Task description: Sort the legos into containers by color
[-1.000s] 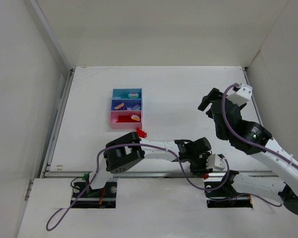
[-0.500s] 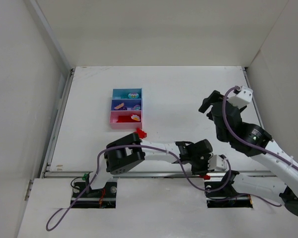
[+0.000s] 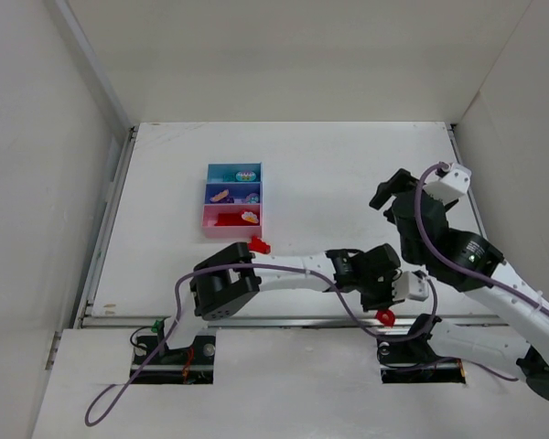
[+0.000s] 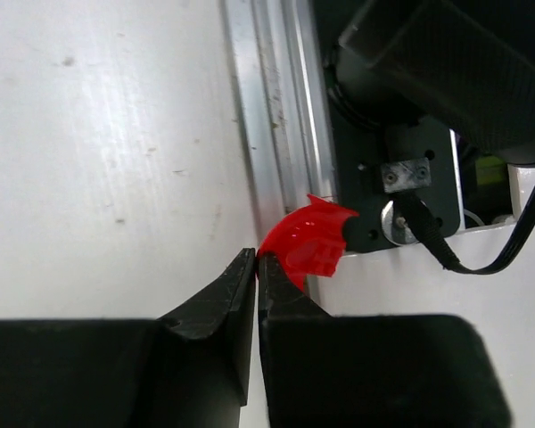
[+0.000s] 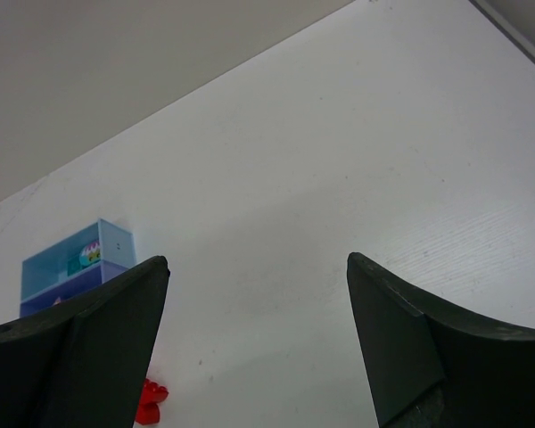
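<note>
— Left gripper [image 4: 257, 260]?
— Pressed shut at the near edge of the worktop [image 3: 348, 165], tips holding a red arch brick [image 4: 305, 245].
— Right gripper [image 5: 257, 263]?
— Spread wide, holding nothing, over the right side.
— Farther out?
— Lone red brick [image 3: 259, 244] just before the trays [image 3: 229, 230]; small bricks [image 3: 248, 217] inside.

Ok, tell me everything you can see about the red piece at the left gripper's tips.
The red arch piece is small, glossy plastic with a curved top edge. It hangs above the metal rail along the near edge, with one corner held in the tips of the shut left gripper.
</note>
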Robot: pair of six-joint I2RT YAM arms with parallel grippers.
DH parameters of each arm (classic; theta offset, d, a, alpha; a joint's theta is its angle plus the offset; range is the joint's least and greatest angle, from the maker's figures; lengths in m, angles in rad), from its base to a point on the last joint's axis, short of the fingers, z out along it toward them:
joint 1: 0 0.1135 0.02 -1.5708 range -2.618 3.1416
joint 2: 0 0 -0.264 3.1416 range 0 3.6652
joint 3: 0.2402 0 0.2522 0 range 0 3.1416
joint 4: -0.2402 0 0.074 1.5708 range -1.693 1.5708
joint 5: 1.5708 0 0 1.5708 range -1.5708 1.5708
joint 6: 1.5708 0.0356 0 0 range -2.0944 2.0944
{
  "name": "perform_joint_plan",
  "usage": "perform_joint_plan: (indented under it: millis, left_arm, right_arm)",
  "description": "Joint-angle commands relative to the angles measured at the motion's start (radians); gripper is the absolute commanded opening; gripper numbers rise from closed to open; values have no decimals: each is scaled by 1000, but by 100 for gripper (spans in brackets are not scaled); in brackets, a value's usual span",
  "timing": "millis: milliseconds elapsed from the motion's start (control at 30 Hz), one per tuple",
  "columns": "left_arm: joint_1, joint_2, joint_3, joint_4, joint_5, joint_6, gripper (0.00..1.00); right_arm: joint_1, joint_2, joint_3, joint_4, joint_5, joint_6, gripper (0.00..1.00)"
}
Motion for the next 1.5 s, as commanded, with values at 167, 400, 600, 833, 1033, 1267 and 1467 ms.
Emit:
perform_joint_plan:
  millis: [167, 400, 600, 833, 1033, 1267, 1467]
  left_arm:
    - [74, -179, 22, -103, -46, 8, 0]
    - [235, -334, -133, -103, -111, 73, 0]
    - [481, -501, -255, -134, -132, 149, 0]
    - [802, -738, -503, -128, -169, 332, 0]
    - [974, -776, -622, -7, -198, 366, 0]
    - [1098, -765, -656, 62, -158, 388, 0]
    - [1098, -756, -699, 70, -143, 533, 10]
  right_arm:
    - [-6, 114, 138, 17, 62, 0, 84]
    - [-6, 290, 302, 121, 151, -111, 83]
    - [-32, 409, 383, 305, 136, -215, 82]
    - [-43, 510, 420, 425, -16, -249, 82]
    - [-43, 588, 396, 413, -62, -279, 82]
    - [-43, 620, 331, 424, -197, -324, 82]
    - [-34, 674, 333, 454, -326, -422, 85]
